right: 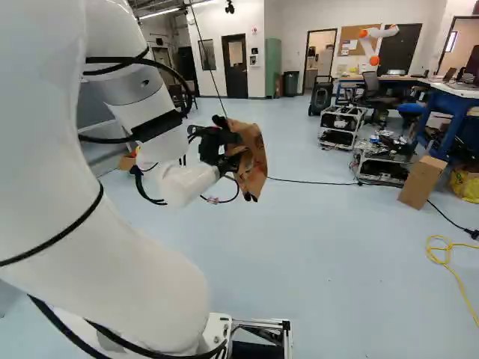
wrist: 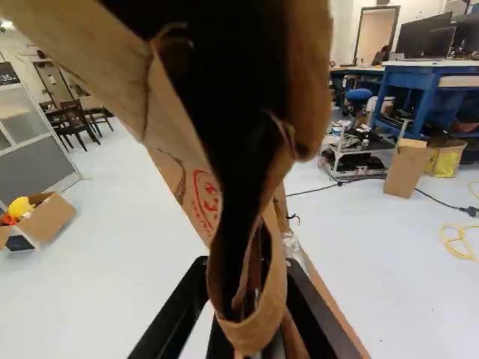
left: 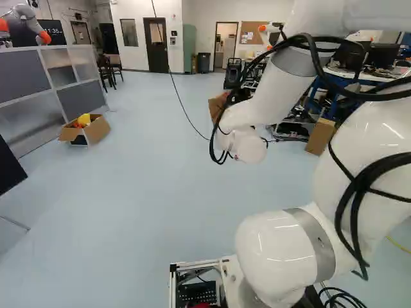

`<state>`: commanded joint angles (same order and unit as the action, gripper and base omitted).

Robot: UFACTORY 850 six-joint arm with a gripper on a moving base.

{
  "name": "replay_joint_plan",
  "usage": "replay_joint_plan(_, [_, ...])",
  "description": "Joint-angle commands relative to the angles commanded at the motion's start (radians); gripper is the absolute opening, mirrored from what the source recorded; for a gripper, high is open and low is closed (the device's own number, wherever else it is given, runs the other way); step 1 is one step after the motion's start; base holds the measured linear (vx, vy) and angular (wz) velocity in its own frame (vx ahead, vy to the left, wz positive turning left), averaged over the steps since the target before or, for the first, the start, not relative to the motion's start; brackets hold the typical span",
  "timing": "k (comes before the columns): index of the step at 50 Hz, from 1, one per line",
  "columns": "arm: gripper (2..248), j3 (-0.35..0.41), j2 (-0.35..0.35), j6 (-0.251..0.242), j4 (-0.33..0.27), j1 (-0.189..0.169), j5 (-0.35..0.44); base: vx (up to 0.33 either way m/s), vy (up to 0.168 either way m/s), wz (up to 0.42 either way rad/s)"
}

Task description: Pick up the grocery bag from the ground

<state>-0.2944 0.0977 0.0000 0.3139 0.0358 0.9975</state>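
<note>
Bag (right: 255, 161), brown paper, red print. Place: aloft in the gripper (wrist: 248, 288), apart from the floor (right: 307, 247).

Gripper: clenched on a fold of paper at the bag's mouth, one finger to each side. Likely purpose: a thin fold gives the fingers firm purchase without crushing the body.

Arm (right: 153, 123): behind the bag, reaching forward; this seems meant to keep the bag clear of the base.

Box (left: 96, 130), open: left of the bag, well apart. Carton (right: 421, 182): right of the bag, well apart. Neither seems in the way.

Assessment: pick-up seemingly achieved; holding steady is what remains. Risk: paper tearing or slipping at the fold. Contents: cannot be told.
</note>
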Motion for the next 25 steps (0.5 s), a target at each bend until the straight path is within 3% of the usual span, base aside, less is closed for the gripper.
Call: replay_joint_plan(25, [21,0.043,0.038,0.000,-0.066,-0.008,-0.026,0.000,0.000,0.000])
